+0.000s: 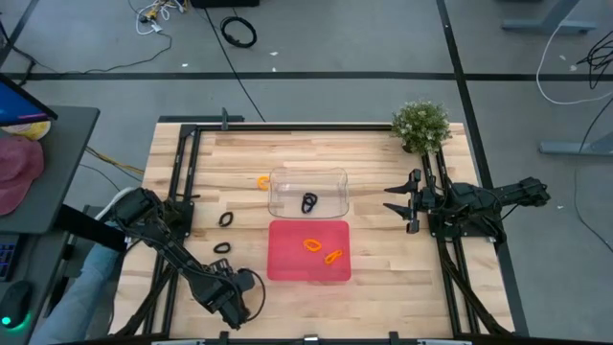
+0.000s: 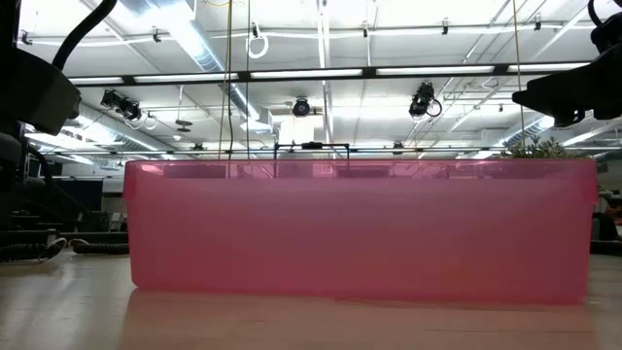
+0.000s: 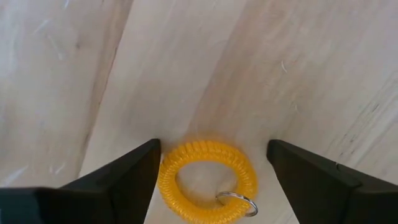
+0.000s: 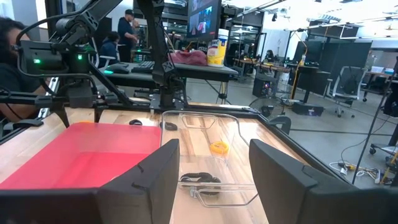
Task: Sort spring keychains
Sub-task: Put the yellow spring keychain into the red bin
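An orange spring keychain with a metal ring lies flat on the wood near the table's front left. My left gripper points down over it and is open, one finger on each side. The gripper hides it in the high view. Two orange keychains lie in the red tray. Two black keychains lie in the clear container. Another orange one and two black ones lie on the table. My right gripper waits open at the right, level. My left gripper comes from above, fingers pointing down at the table. One finger stands right against the coil's outer side; I cannot tell whether it touches. The other finger stands clear. The keychain lies flat on the wood.
A small potted plant stands at the far right corner. Black frame rails run along the table's left and right sides. In the low view the red tray's wall fills most of the picture. People sit at desks beyond the table.
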### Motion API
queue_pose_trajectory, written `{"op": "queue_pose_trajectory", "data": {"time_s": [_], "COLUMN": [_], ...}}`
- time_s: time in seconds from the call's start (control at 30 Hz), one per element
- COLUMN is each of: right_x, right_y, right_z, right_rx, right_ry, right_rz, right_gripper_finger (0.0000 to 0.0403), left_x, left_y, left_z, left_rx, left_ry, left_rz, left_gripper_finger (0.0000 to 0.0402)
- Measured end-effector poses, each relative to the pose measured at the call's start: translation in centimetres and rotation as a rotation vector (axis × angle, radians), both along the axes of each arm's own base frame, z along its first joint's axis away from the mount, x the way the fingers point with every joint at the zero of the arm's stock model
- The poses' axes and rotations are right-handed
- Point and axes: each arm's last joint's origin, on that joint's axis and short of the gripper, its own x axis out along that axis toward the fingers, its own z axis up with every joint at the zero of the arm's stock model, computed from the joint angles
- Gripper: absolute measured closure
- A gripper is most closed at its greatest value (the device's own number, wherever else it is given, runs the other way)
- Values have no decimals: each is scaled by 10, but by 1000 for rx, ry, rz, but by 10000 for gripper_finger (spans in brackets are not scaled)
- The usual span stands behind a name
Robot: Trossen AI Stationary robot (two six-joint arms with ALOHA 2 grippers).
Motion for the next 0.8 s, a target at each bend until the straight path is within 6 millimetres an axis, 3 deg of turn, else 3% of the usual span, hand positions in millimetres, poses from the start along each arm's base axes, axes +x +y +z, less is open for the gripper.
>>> {"op": "queue_pose_trajectory", "data": {"time_s": [0.2, 0.27, 0.37, 0.4, 0.8], "right_x": [0, 0, 0, 0, 0], "right_y": [0, 0, 0, 0, 0], "right_z": [0, 0, 0, 0, 0], "right_rx": [0, 0, 0, 0, 0], "right_ry": [0, 0, 0, 0, 0], "right_rz": [0, 0, 0, 0, 0], "right_gripper_finger": [204, 204, 204, 204, 204], "left_x": [0, 1, 3, 3, 5], "left_y": [-1, -3, -5, -5, -4], "left_z": [0, 0, 0, 0, 0], "left_rx": [-32, -74, -118, -128, -142], "left_ry": [22, 46, 46, 45, 47], "left_rz": [-37, -58, -92, -104, -127], "left_gripper_finger": [129, 186, 333, 362, 371]}}
